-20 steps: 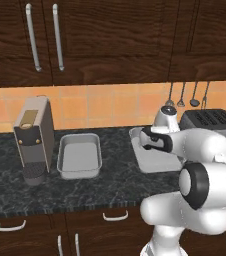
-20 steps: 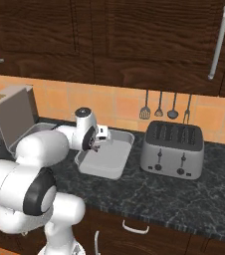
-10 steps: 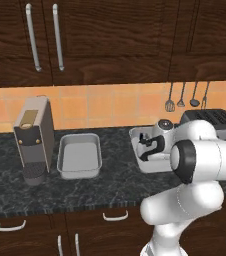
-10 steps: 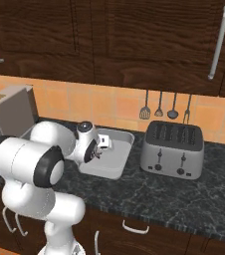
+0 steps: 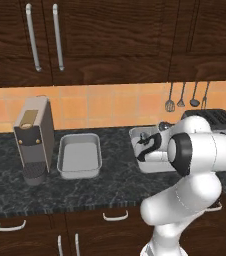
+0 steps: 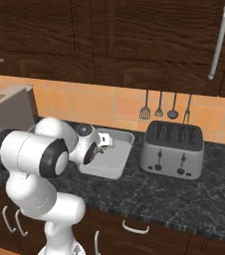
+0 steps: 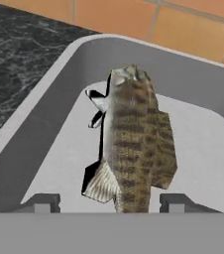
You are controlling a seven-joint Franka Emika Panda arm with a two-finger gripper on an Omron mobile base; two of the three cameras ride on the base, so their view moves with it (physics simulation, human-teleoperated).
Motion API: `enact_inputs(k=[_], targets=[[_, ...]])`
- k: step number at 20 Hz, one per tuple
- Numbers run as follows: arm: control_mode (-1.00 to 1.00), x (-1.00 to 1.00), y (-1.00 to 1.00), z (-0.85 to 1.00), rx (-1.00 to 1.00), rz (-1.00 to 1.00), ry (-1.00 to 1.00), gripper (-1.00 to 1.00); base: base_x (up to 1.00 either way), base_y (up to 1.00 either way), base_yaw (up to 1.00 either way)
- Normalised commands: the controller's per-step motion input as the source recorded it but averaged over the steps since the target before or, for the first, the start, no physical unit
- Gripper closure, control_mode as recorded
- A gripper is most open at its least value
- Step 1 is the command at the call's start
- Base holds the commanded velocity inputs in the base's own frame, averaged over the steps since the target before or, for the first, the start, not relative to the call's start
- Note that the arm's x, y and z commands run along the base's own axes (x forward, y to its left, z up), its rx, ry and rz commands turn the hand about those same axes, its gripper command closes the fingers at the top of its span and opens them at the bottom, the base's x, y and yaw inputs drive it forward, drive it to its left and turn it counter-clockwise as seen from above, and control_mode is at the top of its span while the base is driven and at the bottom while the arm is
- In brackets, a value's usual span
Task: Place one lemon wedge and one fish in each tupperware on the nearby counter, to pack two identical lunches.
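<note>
Evidently slick and limp, the fish (image 7: 134, 144) lies in the tupperware (image 7: 59, 94) between the hand's (image 7: 106, 204) parted, empty fingertips, best pinched mid-body.

fish (image 7: 136, 139): scaly, mottled | tupperware (image 7: 44, 119): smooth matt grey plastic | counter (image 7: 20, 49): glossy speckled stone

I can read no text, label, brand, number or sign anywhere here; coffee machine (image 5: 33, 137) and toaster (image 6: 173, 148) show bare faces to me.
</note>
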Motion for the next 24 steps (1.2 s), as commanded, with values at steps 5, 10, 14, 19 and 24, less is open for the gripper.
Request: enact_inputs(k=[5, 10, 14, 19, 24], targets=[[-1.00, -0.44, -0.04, 0.29, 0.00, -0.01, -0.13, -1.00, 0.00, 0.00, 0.00], [-1.00, -0.85, 0.05, 0.83, 0.00, 0.00, -0.23, -1.00, 0.00, 0.00, 0.00], [-1.00, -1.00, 0.20, 0.92, 0.00, 0.00, -0.02, -1.00, 0.00, 0.00, 0.00], [-1.00, -1.00, 0.67, -0.08, 0.00, 0.00, 0.03, -1.00, 0.00, 0.00, 0.00], [-1.00, -1.00, 0.24, -0.07, 0.00, 0.00, -0.04, -1.00, 0.00, 0.00, 0.00]])
